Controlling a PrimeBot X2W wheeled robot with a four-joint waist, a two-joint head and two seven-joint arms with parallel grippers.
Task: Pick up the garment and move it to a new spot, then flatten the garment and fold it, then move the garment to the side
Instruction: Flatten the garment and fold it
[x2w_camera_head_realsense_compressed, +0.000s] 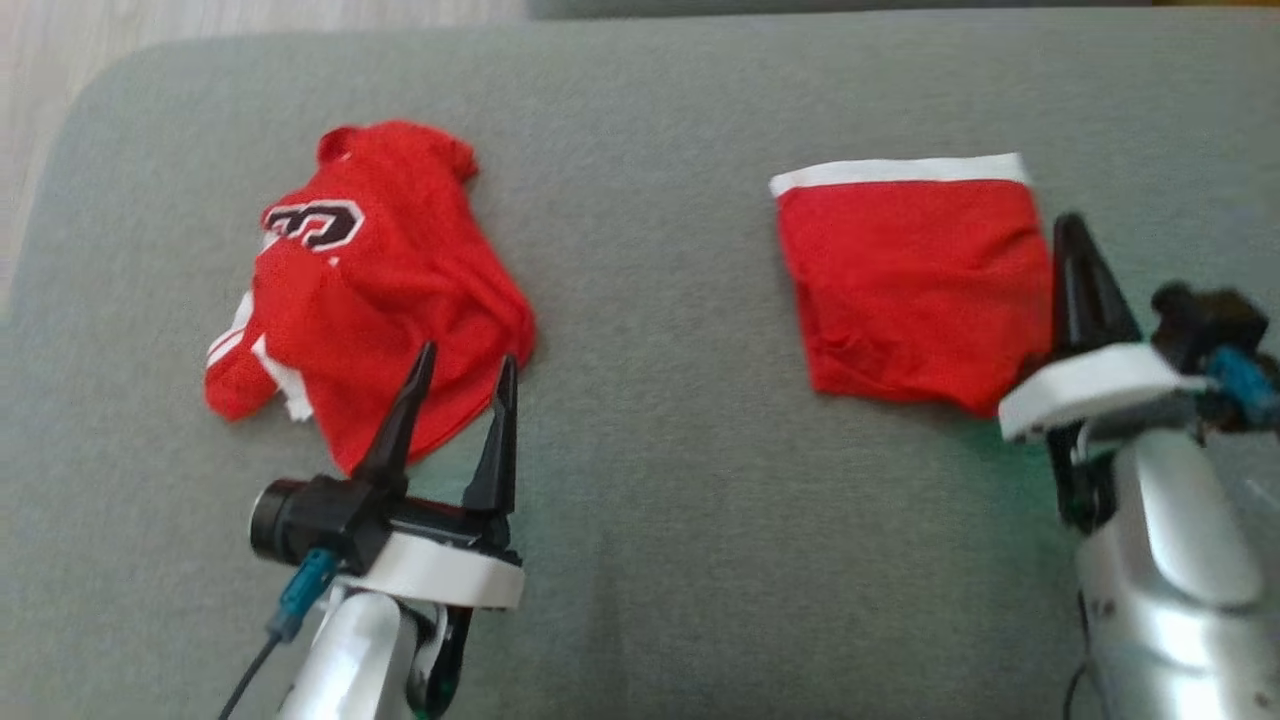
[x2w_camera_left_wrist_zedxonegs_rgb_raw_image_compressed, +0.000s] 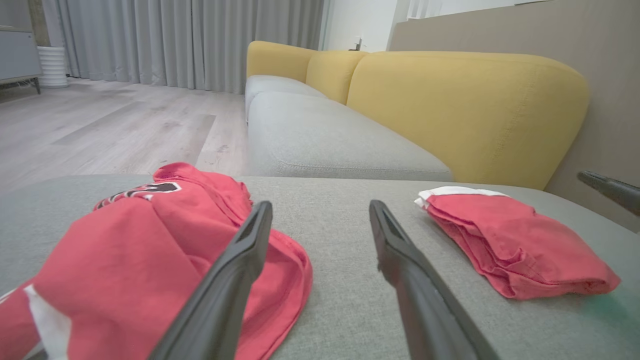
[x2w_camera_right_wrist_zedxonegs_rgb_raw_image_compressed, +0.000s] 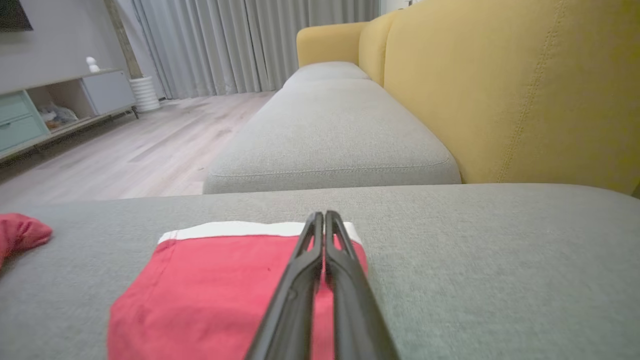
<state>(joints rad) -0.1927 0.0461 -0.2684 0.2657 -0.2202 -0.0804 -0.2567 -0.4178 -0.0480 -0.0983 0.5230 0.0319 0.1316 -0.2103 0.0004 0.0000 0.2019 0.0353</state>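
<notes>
Two red garments on a grey cushion (x2w_camera_head_realsense_compressed: 650, 420), well apart. At the left, a crumpled jersey (x2w_camera_head_realsense_compressed: 380, 270) with a black-and-white number and white stripes near one edge. At the right, a folded garment (x2w_camera_head_realsense_compressed: 910, 290), flat and roughly square, with a white band along the far edge. Left gripper (x2w_camera_head_realsense_compressed: 469, 355) at the near edge of the jersey. Points away from the robot, fingers (x2w_camera_left_wrist_zedxonegs_rgb_raw_image_compressed: 240, 270) spread wide. Holds nothing (one finger over the red cloth in the wrist view, the other over bare cushion, contact with either not clear). Right gripper (x2w_camera_head_realsense_compressed: 1072, 232) at the right edge of the folded garment, fingers (x2w_camera_right_wrist_zedxonegs_rgb_raw_image_compressed: 300, 290) shut, meeting at the tips with a gap further back. Reaches with the tips about as far as the white band. Pinching cloth, resting on it or hanging just above: cannot tell. Beyond the cushion, a second grey seat with a yellow sofa back (x2w_camera_left_wrist_zedxonegs_rgb_raw_image_compressed: 465, 110), a pale wooden floor (x2w_camera_left_wrist_zedxonegs_rgb_raw_image_compressed: 100, 125) and grey curtains (x2w_camera_left_wrist_zedxonegs_rgb_raw_image_compressed: 175, 40).
</notes>
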